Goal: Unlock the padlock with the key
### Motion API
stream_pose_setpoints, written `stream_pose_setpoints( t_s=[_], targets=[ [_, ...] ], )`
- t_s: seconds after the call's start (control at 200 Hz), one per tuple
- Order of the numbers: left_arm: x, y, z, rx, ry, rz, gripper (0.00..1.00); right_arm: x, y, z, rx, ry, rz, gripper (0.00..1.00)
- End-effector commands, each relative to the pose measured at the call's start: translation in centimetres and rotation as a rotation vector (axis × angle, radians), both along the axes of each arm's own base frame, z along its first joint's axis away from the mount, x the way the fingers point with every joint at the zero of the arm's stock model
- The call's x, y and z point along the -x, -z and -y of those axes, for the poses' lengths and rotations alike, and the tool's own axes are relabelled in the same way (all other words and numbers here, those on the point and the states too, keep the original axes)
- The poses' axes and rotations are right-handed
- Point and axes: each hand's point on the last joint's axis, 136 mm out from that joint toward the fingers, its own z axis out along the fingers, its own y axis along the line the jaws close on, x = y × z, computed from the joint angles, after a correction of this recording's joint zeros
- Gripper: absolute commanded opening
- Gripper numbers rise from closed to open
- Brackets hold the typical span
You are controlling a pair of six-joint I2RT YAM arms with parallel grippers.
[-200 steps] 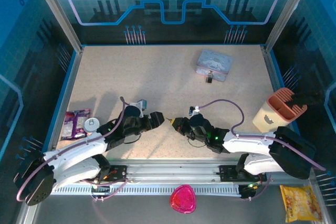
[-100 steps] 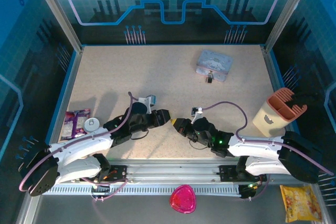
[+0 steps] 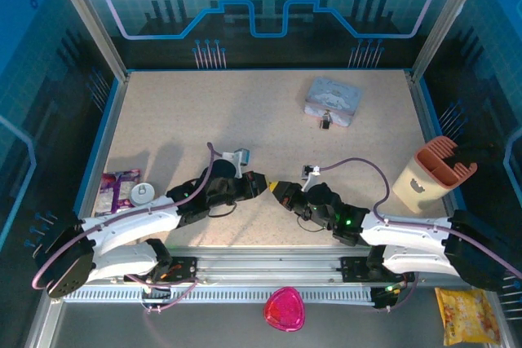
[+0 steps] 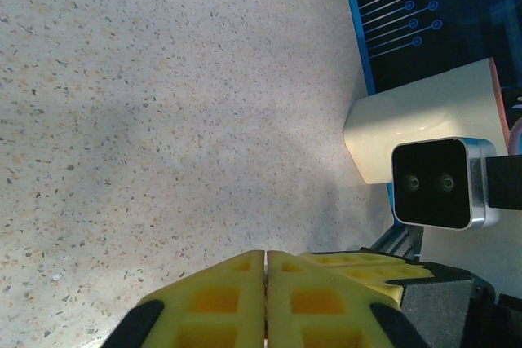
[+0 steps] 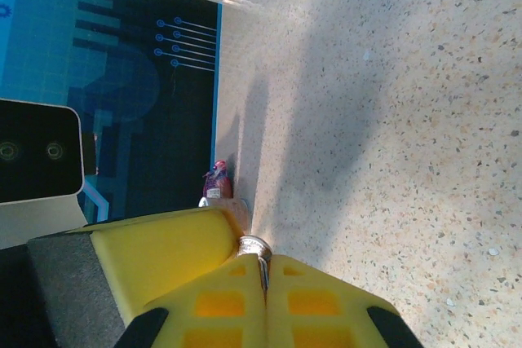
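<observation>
The tiny dark padlock (image 3: 325, 121) lies on the table at the back right, just in front of the pale blue tin (image 3: 333, 99). Both grippers are far from it, meeting tip to tip near the table's front middle. My right gripper (image 3: 280, 190) (image 5: 263, 262) is shut on the key (image 5: 256, 245), whose silvery end sticks out of its yellow pads. My left gripper (image 3: 267, 187) (image 4: 266, 254) is shut, pads pressed together, its tip right against that key end. Whether it pinches the key is hidden.
A beige holder (image 3: 432, 170) with a salmon insert stands at the right edge. A purple packet (image 3: 118, 191) and a white cap (image 3: 142, 194) lie at the left. A pink object (image 3: 285, 308) and a yellow packet (image 3: 467, 315) sit off the table in front.
The left gripper moved right until it touched the right gripper's tip, and its jaws closed from wide open to shut. The right gripper rose slightly, staying shut on the key.
</observation>
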Motion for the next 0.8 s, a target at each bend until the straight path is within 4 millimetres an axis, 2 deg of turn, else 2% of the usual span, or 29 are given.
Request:
stream_pose_setpoints(
  t_s=[0.0, 0.03, 0.09, 0.145, 0.42, 0.6, 0.795],
  targets=[
    [-0.6, -2.0, 0.5, 0.022, -0.009, 0.055, 0.04, 0.3, -0.5, 0.4, -0.002, 0.004, 0.036, 0.00],
    [-0.7, -2.1, 0.5, 0.021, -0.011, 0.060, 0.03, 0.4, -0.7, 0.5, -0.001, 0.001, 0.045, 0.00],
    [-0.8, -2.3, 0.3, 0.023, -0.022, 0.070, 0.04, 0.5, -1.0, 0.7, 0.000, -0.004, 0.065, 0.12],
    [-0.9, -2.9, 0.2, 0.038, -0.025, 0.090, 0.02, 0.5, -1.4, 1.1, -0.006, -0.005, 0.090, 0.17],
    [-0.6, -5.6, 0.5, 0.115, -0.003, 0.150, 0.00, 1.2, -6.2, 1.9, -0.134, -0.058, 0.289, 0.43],
    [-0.2, -7.1, 0.8, 0.167, 0.021, 0.170, 0.00, 1.3, -6.9, 2.5, -0.138, -0.065, 0.332, 0.45],
    [0.5, -8.4, 2.0, 0.216, 0.088, 0.180, 0.00, 1.2, -7.8, 2.4, -0.157, -0.095, 0.384, 0.48]
  ],
)
